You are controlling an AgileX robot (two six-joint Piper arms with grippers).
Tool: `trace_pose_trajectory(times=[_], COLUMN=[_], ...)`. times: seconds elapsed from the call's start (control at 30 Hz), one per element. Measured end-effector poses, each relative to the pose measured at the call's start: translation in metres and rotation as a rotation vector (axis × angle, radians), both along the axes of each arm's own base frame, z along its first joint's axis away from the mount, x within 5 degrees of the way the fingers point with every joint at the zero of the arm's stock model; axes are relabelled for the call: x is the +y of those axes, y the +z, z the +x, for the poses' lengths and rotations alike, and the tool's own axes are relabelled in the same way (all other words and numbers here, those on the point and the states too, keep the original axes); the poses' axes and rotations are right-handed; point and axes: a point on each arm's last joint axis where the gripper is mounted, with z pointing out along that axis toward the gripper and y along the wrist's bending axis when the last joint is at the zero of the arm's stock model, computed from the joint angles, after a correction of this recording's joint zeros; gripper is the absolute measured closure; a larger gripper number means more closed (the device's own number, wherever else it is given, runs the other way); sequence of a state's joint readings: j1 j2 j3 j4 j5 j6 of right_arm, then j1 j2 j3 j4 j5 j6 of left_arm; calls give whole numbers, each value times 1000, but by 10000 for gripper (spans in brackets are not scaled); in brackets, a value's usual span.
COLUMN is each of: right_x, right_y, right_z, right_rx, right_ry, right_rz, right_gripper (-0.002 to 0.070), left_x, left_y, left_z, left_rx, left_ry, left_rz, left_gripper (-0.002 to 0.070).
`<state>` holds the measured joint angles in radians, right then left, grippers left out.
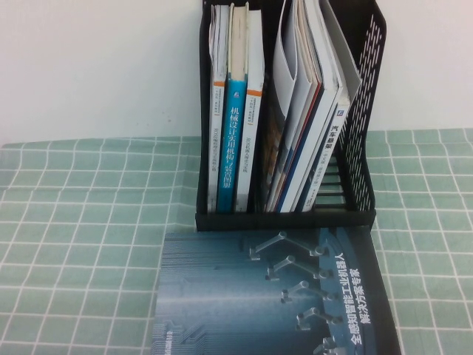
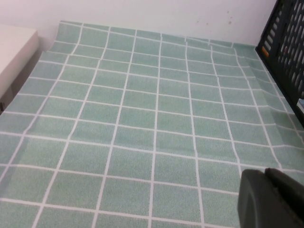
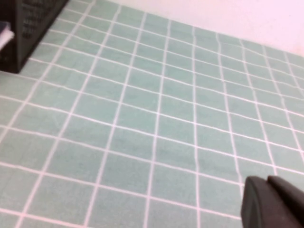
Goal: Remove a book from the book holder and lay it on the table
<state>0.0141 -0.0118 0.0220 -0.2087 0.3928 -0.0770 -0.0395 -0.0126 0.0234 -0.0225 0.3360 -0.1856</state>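
High view: Since the book [image 1: 277, 296] already lies flat on the desk [image 1: 81, 251], front cover up, just in front of the book holder [image 1: 288, 118], I judge the job all but done. Its top edge sits right at the holder's base and its long axis runs from left to right; neither arm shows here.

Holder contents: other volumes stand upright in the left compartment, and magazines lean in the right one.

Left wrist view: I see the left end effector [image 2: 271, 199] as a dark shape low over bare checked cloth, with the holder's mesh wall at the frame edge. I cannot tell how it stands. No book in sight, so it lies off toward the desk's middle from this arm.

Right wrist view: the right end effector [image 3: 273, 202] is closed on nothing, above cloth, with a corner of the holder visible and no book.

Nearer arm: I can't call it; both look parked out to the sides.
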Motion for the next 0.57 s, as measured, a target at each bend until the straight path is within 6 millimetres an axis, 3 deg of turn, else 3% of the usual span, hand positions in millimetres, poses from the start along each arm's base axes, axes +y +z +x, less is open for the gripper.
trace_pose_trajectory(times=[0.57], right_x=[0], right_y=[0], right_z=[0], right_rx=[-3], right_ry=[-4], right_rz=[4], right_gripper=[676], left_x=[0], left_y=[0], left_z=[0], left_rx=[0], left_ry=[0], left_rz=[0], left_gripper=[678])
